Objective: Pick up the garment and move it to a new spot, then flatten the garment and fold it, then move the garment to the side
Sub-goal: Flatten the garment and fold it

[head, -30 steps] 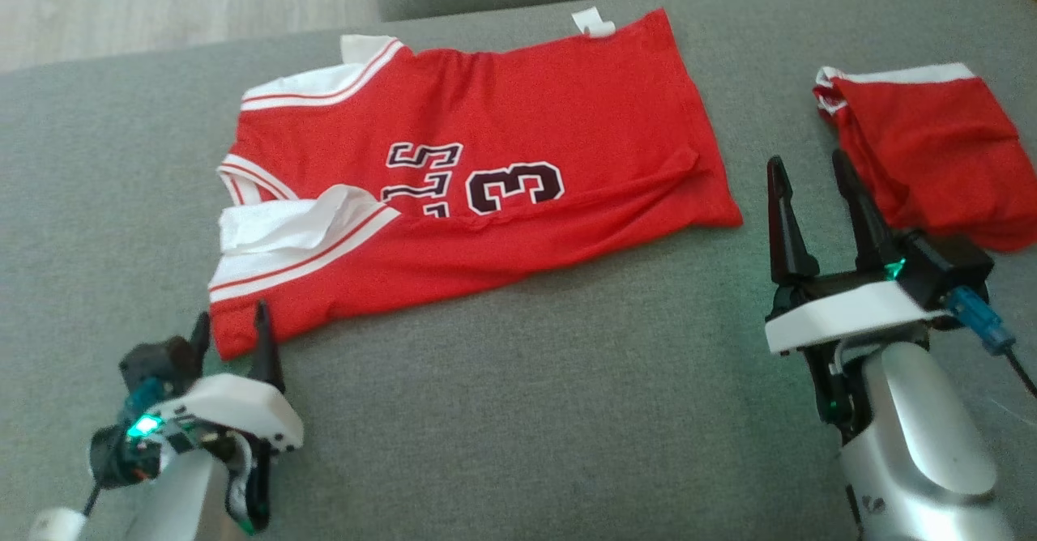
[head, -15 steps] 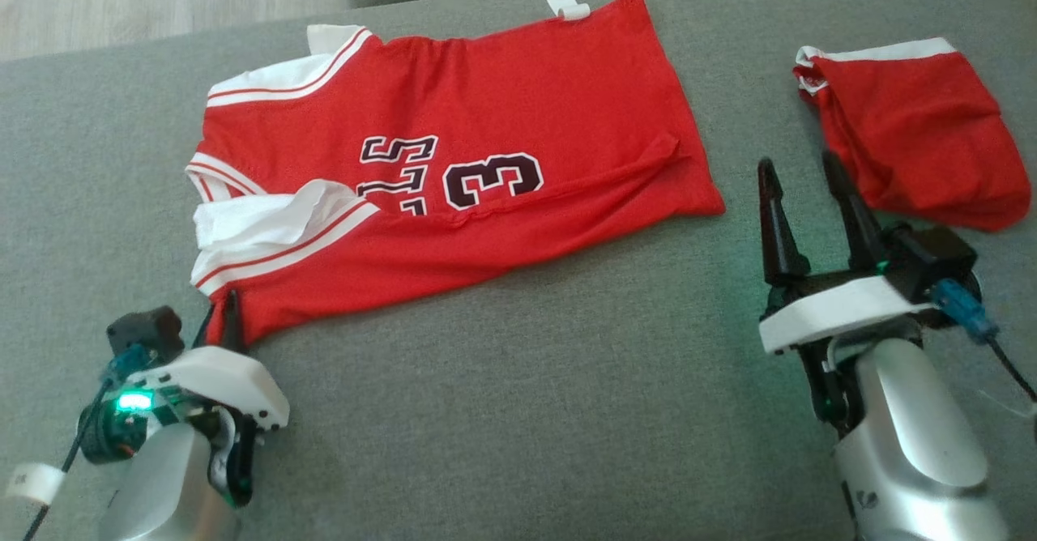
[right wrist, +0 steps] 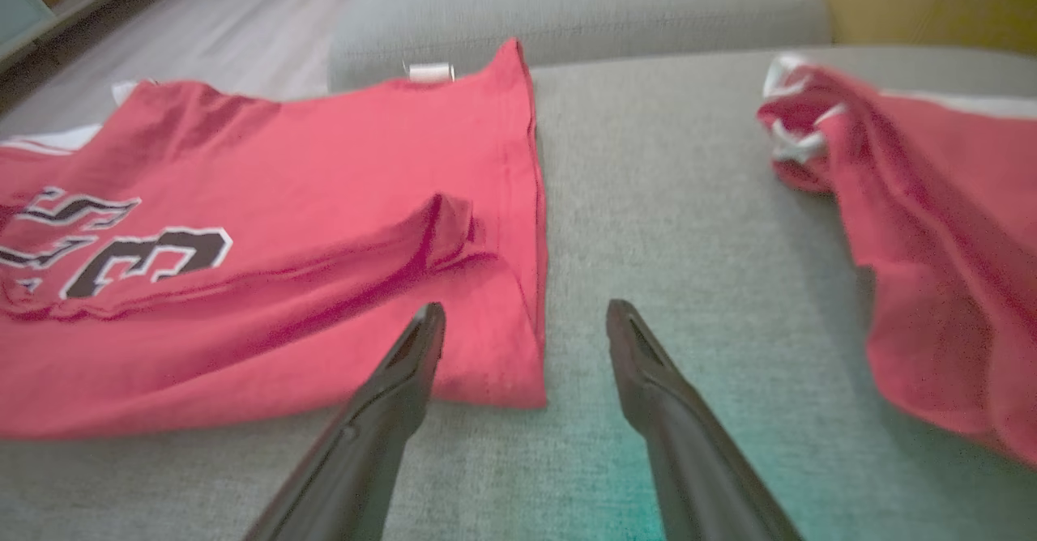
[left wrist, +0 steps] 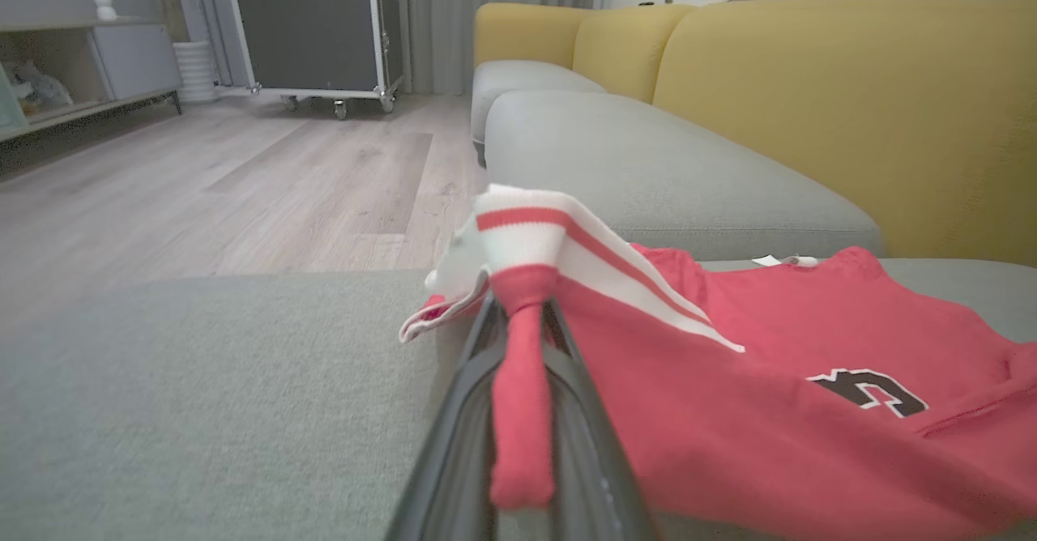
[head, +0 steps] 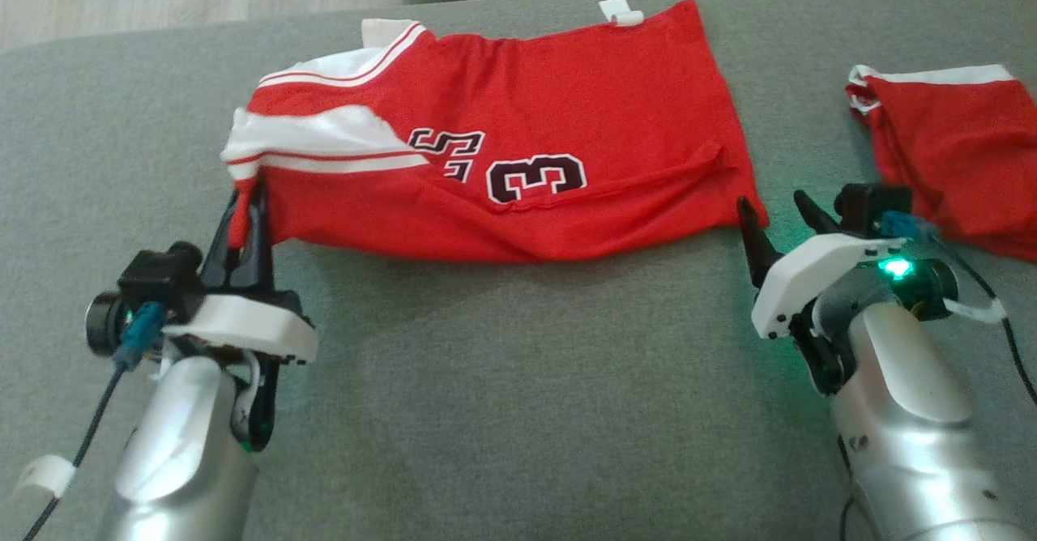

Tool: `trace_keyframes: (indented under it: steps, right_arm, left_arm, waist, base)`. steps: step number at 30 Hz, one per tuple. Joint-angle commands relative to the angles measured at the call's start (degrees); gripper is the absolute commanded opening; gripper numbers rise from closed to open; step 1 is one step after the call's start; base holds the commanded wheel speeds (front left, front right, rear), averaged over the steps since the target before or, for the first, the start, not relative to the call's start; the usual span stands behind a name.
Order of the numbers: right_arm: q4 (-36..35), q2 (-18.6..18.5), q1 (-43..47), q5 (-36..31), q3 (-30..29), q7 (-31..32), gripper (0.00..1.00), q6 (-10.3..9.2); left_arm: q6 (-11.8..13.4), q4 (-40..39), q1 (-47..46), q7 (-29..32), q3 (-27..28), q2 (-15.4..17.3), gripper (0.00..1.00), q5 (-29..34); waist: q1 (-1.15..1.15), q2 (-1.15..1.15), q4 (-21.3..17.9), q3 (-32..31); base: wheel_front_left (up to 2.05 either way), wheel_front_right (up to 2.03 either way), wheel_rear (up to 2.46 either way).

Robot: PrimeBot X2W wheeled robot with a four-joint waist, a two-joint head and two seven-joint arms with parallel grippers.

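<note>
A red jersey (head: 527, 128) with white trim and a black number lies spread on the grey sofa seat (head: 518, 379). My left gripper (head: 249, 201) is shut on its near left shoulder corner and holds that corner off the cushion. In the left wrist view a strip of the red jersey (left wrist: 518, 395) is pinched between the fingers of the left gripper (left wrist: 518, 310). My right gripper (head: 771, 205) stands open just beside the jersey's near right hem corner. In the right wrist view the right gripper (right wrist: 525, 314) straddles that corner of the jersey (right wrist: 324, 201), one finger over the cloth.
A second red garment (head: 948, 152) with a white band lies crumpled at the right of the seat, close to my right arm. The yellow backrest (left wrist: 810, 104) rises behind the sofa. Wooden floor (left wrist: 202, 185) and a black wheeled case (left wrist: 308, 23) lie beyond the sofa's left end.
My left gripper has shut on the jersey's shoulder corner and lifted it along with the white folded flap. The right gripper has tilted toward the hem corner. The head camera has shifted.
</note>
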Motion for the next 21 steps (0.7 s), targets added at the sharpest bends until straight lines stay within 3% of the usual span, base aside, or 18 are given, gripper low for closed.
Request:
trace_keyframes:
  steps: [1,12,13,14,21]
  right_arm:
    - [0.05,0.61,-2.98,0.02,1.09,1.04,1.0,-0.05]
    - [14.89,0.62,-10.57,-4.02,-1.28,6.35,0.98,-0.05]
    - [15.88,0.62,-10.93,-4.75,-1.51,6.4,0.11,-0.05]
    - [16.67,0.62,-11.2,-5.59,-1.77,6.18,0.0,-0.05]
    - [19.98,0.62,-10.98,-7.93,-3.02,3.57,0.0,-0.05]
  left_arm:
    - [-0.19,-2.66,-2.41,-0.6,1.05,2.02,0.0,0.91]
    - [-0.25,-5.72,-1.87,-0.03,-1.94,1.93,0.0,2.36]
    - [-0.18,-5.52,-1.64,0.18,-1.97,2.09,0.0,2.34]
    - [-0.18,-5.28,-1.37,0.45,-2.02,2.25,0.0,2.26]
    - [-0.47,-2.6,2.19,3.82,-2.5,3.51,0.0,1.26]
  waist:
    - [0.0,0.0,0.56,0.23]
    - [0.0,0.0,3.38,0.67]
    - [0.0,0.0,3.51,0.5]
    - [0.0,0.0,3.6,0.25]
    - [0.0,0.0,2.73,-3.1]
  base:
    - [0.0,0.0,0.0]
    - [0.0,0.0,0.0]
    - [0.0,0.0,0.0]
    - [0.0,0.0,0.0]
    - [0.0,0.0,0.0]
